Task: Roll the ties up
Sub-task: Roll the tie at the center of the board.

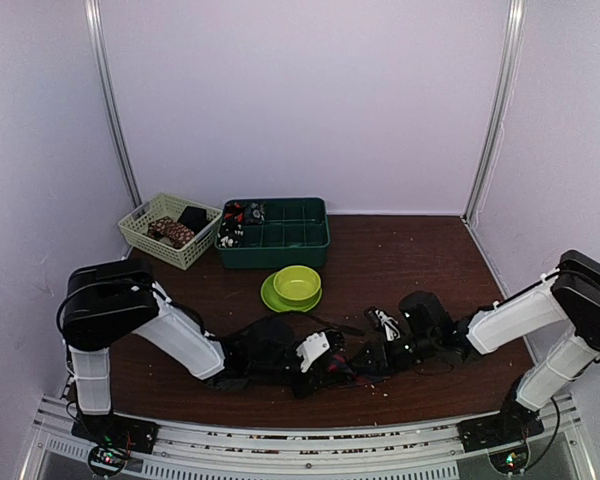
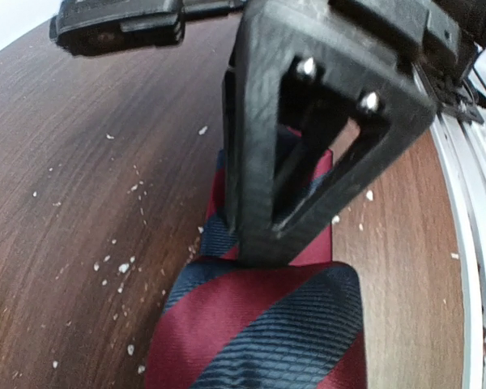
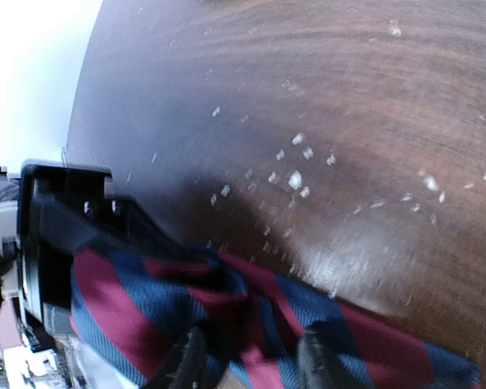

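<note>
A red and navy striped tie (image 1: 342, 368) lies bunched on the brown table between the two grippers. In the left wrist view a folded part of the tie (image 2: 259, 324) fills the space at my left gripper's (image 1: 328, 364) jaws and hides its fingers, which seem closed on it. The right gripper's black finger (image 2: 308, 121) stands on the tie just beyond. In the right wrist view my right gripper (image 3: 249, 361) is open, its fingertips (image 3: 182, 365) apart over the rumpled tie (image 3: 146, 300), which runs into the left gripper's black frame (image 3: 61, 219).
A lime-green bowl (image 1: 297, 283) sits on a matching plate (image 1: 272, 296) behind the grippers. A dark green divided tray (image 1: 300, 240) holds rolled items in its left cells. A pale basket (image 1: 170, 230) stands at the back left. White crumbs dot the table (image 1: 430, 260).
</note>
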